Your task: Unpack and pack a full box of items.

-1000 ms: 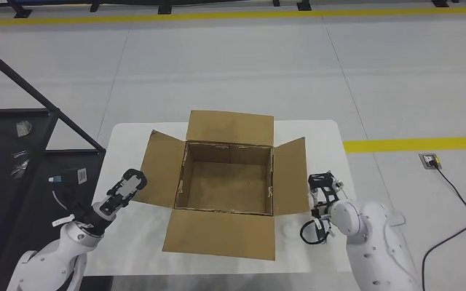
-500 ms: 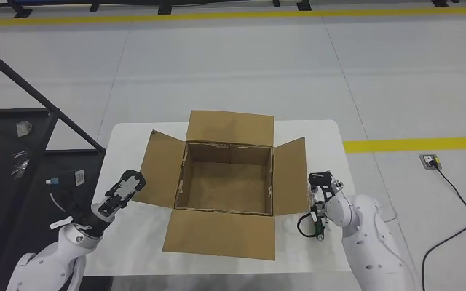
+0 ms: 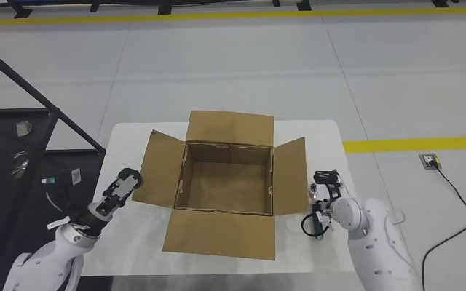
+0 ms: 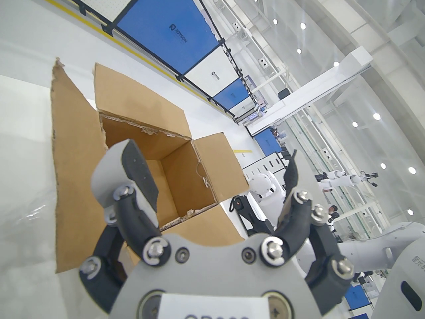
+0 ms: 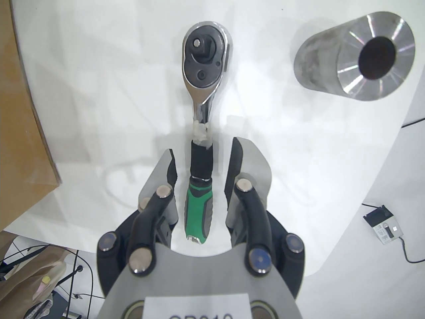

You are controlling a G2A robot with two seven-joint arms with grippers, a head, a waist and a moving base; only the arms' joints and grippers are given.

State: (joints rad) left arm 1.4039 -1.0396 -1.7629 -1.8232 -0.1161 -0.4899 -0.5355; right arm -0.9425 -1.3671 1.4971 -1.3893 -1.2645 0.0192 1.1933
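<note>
Straddling the ratchet (image 5: pixel 203 64) at its handle, the right gripper (image 5: pixel 202 156) stands released, fingers (image 5: pixel 236 167) just clear on both sides. Past its tips the ratchet head lies on the table (image 5: pixel 99 34), a steel cylinder (image 5: pixel 318 62) to one side, the box (image 5: pixel 18 101) to the other. The left gripper (image 4: pixel 211 151), spread wide, faces the box.

Brn box (image 3: pixel 218 234), grn/gry-handled chrome ratchet (image 5: pixel 203 67), wht table (image 3: pixel 320 138).

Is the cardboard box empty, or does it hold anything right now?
Empty. In the top view the floor of the box is bare cardboard with nothing lying on it, and all four flaps are folded outward.
</note>
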